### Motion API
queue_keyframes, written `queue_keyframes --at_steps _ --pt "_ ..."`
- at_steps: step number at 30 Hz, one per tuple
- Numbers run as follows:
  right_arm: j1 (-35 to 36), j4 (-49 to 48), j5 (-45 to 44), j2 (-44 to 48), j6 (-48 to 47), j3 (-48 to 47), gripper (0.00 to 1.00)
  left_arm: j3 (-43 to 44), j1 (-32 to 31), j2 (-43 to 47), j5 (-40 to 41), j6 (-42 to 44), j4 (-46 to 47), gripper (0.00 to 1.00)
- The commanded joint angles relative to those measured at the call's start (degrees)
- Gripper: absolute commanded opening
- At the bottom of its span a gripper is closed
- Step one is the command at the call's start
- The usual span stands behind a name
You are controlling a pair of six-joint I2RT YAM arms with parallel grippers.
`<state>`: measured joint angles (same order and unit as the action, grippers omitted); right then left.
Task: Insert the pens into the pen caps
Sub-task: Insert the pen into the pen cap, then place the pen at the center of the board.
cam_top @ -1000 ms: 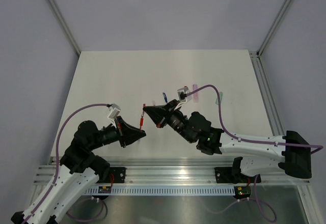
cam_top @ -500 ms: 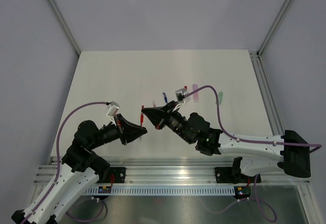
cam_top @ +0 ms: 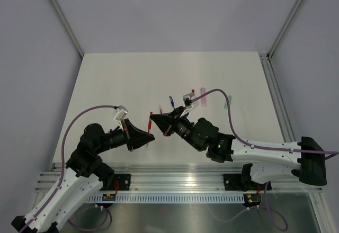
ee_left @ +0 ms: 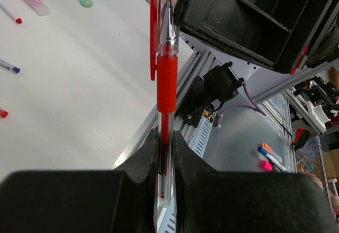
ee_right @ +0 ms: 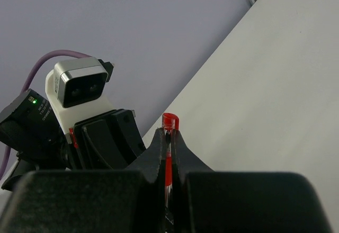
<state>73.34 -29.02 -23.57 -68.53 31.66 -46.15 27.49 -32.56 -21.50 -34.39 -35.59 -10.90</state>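
In the left tool point(ee_left: 165, 137), clamped tight from both sides: a red stick pen point(ee_left: 166, 79), gripped low on its clear barrel, writing end pointing away from the tool. Over the tip of the red stick pen, a red pen cap point(ee_left: 161, 10) with a long clip. Metal tip visible inside the cap's clear part, though hard to tell how far in.

Closed on that same cap from the opposite side of the red stick pen: the right tool point(ee_right: 167, 135), with only the cap's round red end showing past it. Both tools raised above the white tabletop point(cam_top: 116, 84), tips almost meeting at the red stick pen.

Beyond the red stick pen, lying loose on the tabletop: a thin blue-tipped pen point(cam_top: 171, 101), then a thin red-tipped pen point(cam_top: 193, 92), then a thick pink pen point(cam_top: 203, 98). Furthest from the red stick pen, a green pen point(cam_top: 229, 102).
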Motion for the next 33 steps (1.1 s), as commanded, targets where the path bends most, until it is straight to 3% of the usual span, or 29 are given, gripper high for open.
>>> queue_keyframes --at_steps 1,8,20,24,27,28,33 --pt "3.9 10.6 3.4 -0.3 -0.5 -1.5 0.00 2.1 0.7 -0.4 4.2 -0.1 8.5 0.00" --pt "4.6 14.9 4.1 -0.6 -0.1 -3.1 0.00 -1.0 0.7 0.8 2.8 -1.0 14.2 0.00" --pt "4.6 27.1 2.6 5.2 -6.5 -8.9 0.00 -9.2 -0.2 0.0 2.3 -2.2 33.6 0.00" --pt "4.6 33.1 1.5 7.7 -7.5 -10.3 0.13 -10.1 -0.8 -1.8 4.0 -0.4 35.6 0.00" --pt "4.6 37.0 1.4 10.3 -8.0 -11.5 0.30 -10.3 -0.9 -2.1 4.9 1.0 36.0 0.00" --pt "4.6 38.1 1.3 11.2 -8.3 -12.2 0.41 -10.3 -0.9 -2.5 5.1 1.5 36.0 0.00" --pt "3.4 47.8 -3.9 8.2 -12.1 -23.9 0.63 -10.8 -1.8 -3.0 7.1 3.3 35.6 0.00"
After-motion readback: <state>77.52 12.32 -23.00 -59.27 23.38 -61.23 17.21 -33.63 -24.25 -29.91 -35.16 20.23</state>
